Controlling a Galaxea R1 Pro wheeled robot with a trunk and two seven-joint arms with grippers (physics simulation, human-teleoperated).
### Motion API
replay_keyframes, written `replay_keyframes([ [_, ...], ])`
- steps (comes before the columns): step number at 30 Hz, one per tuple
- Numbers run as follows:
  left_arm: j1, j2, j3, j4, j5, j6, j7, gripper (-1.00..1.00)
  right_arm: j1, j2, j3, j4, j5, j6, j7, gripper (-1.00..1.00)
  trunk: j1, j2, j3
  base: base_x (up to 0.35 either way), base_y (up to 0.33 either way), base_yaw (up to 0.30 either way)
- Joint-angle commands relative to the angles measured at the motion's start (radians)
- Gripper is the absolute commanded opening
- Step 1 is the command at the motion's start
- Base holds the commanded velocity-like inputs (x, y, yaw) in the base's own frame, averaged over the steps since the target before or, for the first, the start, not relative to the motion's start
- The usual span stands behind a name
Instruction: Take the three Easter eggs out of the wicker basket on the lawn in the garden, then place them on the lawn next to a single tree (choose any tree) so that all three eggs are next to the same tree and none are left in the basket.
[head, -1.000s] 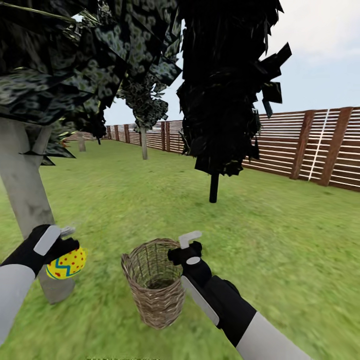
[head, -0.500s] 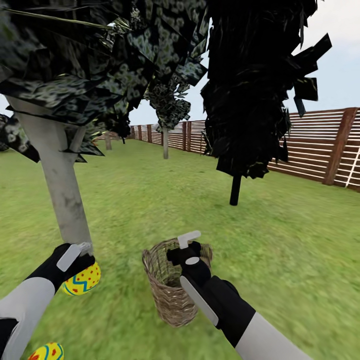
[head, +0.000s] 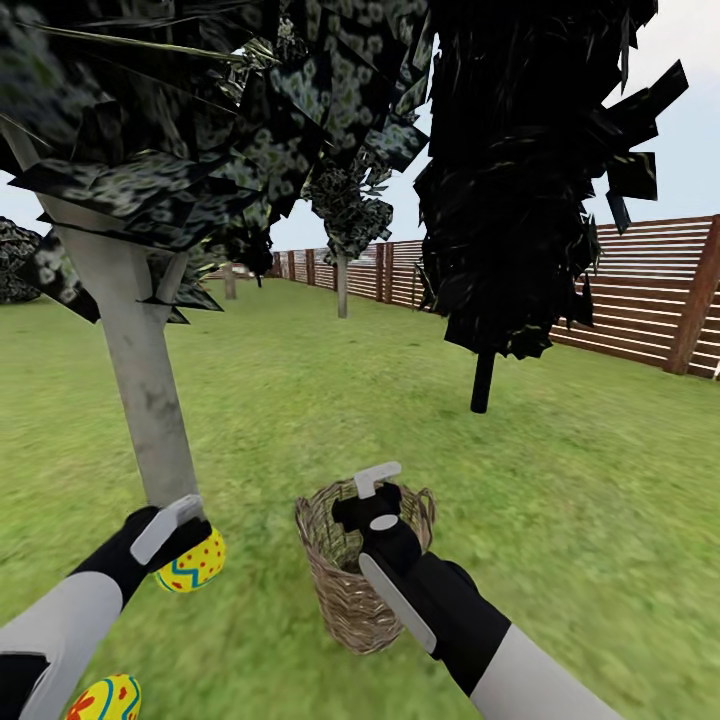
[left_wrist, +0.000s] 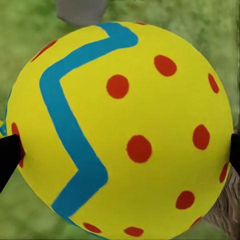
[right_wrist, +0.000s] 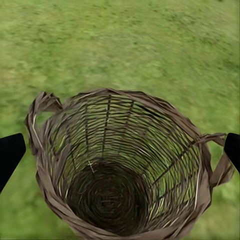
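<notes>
Fingers (left_wrist: 9, 152) of the left gripper (head: 185, 535) pinch an Easter egg (left_wrist: 120, 130) from both sides: bright yellow, with a blue zigzag band and red dots. In the head view this egg (head: 193, 565) hangs low at the foot of a pale grey tree trunk (head: 140, 380), probably just above the lawn (head: 560, 470), though contact is hard to judge. A second egg (head: 105, 698) lies on the grass nearby. The right gripper (head: 372, 495) hovers over the wicker basket (head: 345, 590) with its jaws spread wide around nothing. Woven light-brown wicker, the basket (right_wrist: 120, 175) has no eggs inside. Further off stands a black-trunked tree (head: 530, 170) before a slatted wooden fence (head: 650, 290).
</notes>
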Motion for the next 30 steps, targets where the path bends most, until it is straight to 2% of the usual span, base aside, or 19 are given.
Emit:
replay_keyframes([
  [1,0.000,0.000,-0.010,-0.001,0.010,-0.002,-0.002,-1.00,0.001,0.000,0.003,-0.001,-0.010,0.002,-0.010,1.00,0.000,-0.001,-0.001,0.000,0.000,0.000],
  [6,0.002,-0.004,-0.013,0.001,0.010,-0.004,-0.068,-1.00,0.004,0.000,0.025,-0.004,-0.010,0.002,-0.011,1.00,0.000,-0.001,-0.001,0.000,0.000,0.000],
  [15,0.002,-0.004,-0.012,0.001,0.012,-0.011,-0.083,-1.00,0.005,0.001,0.031,-0.005,-0.010,0.002,-0.011,1.00,0.000,-0.001,-0.001,0.000,0.000,0.141],
  [23,0.002,-0.004,-0.013,0.001,0.010,-0.016,-0.084,-1.00,0.005,0.001,0.032,-0.006,-0.010,0.002,-0.010,1.00,0.003,-0.002,-0.032,0.000,0.000,0.023],
  [26,0.003,-0.004,-0.013,0.005,0.009,-0.052,-0.085,-1.00,0.005,0.001,0.033,-0.007,-0.010,0.002,-0.009,1.00,0.005,-0.003,-0.044,0.000,0.000,0.001],
  [30,0.002,-0.004,-0.013,0.037,0.008,-0.088,-0.086,-1.00,0.005,0.001,0.067,-0.007,-0.010,0.002,-0.008,1.00,0.007,-0.004,-0.059,0.000,0.000,0.000],
])
